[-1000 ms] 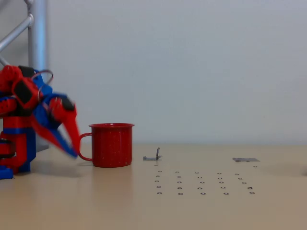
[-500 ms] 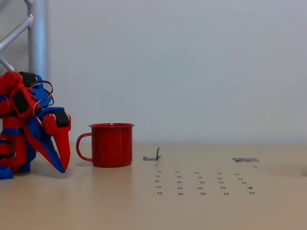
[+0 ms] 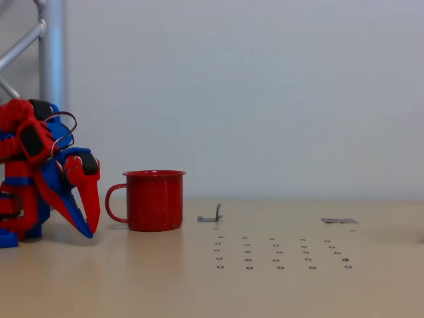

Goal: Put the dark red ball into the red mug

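Observation:
The red mug (image 3: 156, 200) stands upright on the tan table, left of centre, with its loop handle (image 3: 112, 203) turned to the left. My red-and-blue gripper (image 3: 90, 232) is folded low against the arm's base at the far left. It points down at the table a short way left of the mug's handle and does not touch it. Its red and blue fingers meet at the tips with nothing between them. The dark red ball is out of view; the mug's wall hides its inside.
A metal pole (image 3: 52, 53) rises behind the arm at the left edge. On the table right of the mug lie a small grey bracket (image 3: 211, 216), a flat grey plate (image 3: 339, 220) and a grid of small holes (image 3: 278, 253).
The gripper swung down and back to the left, away from the mug's handle toward the arm's base. It has hardly moved in the last half second. The mug stayed put.

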Available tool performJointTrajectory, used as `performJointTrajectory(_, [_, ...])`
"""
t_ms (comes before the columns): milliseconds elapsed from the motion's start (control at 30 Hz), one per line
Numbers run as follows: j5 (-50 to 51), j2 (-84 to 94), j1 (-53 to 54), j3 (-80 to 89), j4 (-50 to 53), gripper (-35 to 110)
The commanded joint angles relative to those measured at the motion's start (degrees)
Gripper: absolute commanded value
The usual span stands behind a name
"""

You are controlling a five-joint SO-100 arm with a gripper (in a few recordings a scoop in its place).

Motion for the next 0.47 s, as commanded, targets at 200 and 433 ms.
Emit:
performJointTrajectory(200, [-0.79,4.13,-0.88,1.14,-1.14,-2])
performJointTrajectory(433, [-1.32,4.13,-1.41,1.14,-1.14,-2])
